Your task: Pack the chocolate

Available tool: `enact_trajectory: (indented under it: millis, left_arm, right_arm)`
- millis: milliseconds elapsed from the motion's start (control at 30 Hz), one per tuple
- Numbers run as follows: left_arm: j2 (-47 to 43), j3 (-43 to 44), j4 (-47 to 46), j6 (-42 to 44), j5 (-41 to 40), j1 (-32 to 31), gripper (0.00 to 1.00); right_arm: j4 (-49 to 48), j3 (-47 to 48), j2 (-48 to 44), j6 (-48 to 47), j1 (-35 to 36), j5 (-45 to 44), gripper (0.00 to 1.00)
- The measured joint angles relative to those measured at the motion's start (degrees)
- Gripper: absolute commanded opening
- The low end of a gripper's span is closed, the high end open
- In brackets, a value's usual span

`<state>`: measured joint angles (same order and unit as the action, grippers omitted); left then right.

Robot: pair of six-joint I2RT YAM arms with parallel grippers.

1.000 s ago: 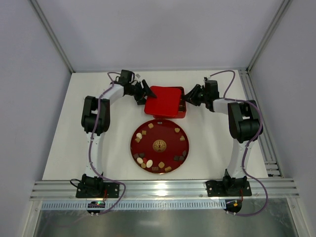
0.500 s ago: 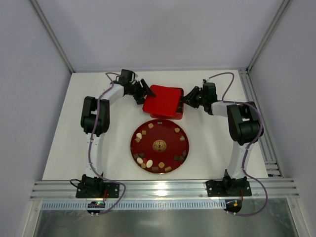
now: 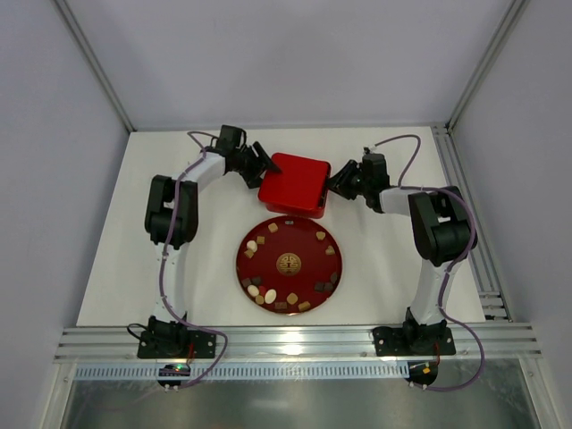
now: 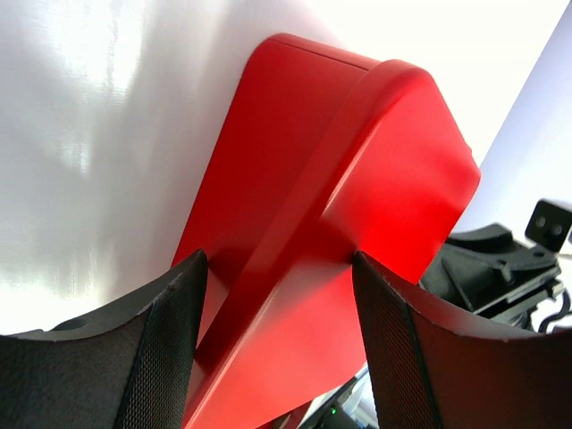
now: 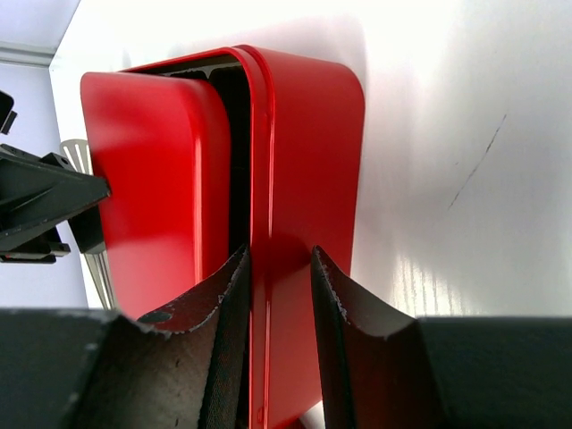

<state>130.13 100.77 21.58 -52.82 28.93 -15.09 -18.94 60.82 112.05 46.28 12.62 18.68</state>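
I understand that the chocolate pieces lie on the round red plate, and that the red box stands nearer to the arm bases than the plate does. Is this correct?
Not quite. The red box stands farther from the arm bases than the round red plate, on its far side, not nearer. The top external view shows this. The chocolate pieces do lie on the plate.

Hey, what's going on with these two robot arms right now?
Both arms are busy with the red box at the far side of the table. The left gripper clamps the lid, which sits tilted and leaves a dark gap along one side. The right gripper pinches the box's wall. The chocolates lie on the round red plate; none can be seen in the box.
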Motion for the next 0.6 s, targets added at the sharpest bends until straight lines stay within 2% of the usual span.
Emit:
enact_trajectory:
  millis: [367,600]
  left_arm:
    - [-0.5,0.0,-0.35,-1.33,-3.43,-0.44,0.64]
    - [-0.57,0.0,-0.79,-2.03,-4.37,-0.5,0.64]
  right_arm:
    - [-1.01,-2.21,-1.88,1.73,0.66,-0.28,0.34]
    - [-3.02,-4.48,-3.63,3.91,0.66,-0.37,0.38]
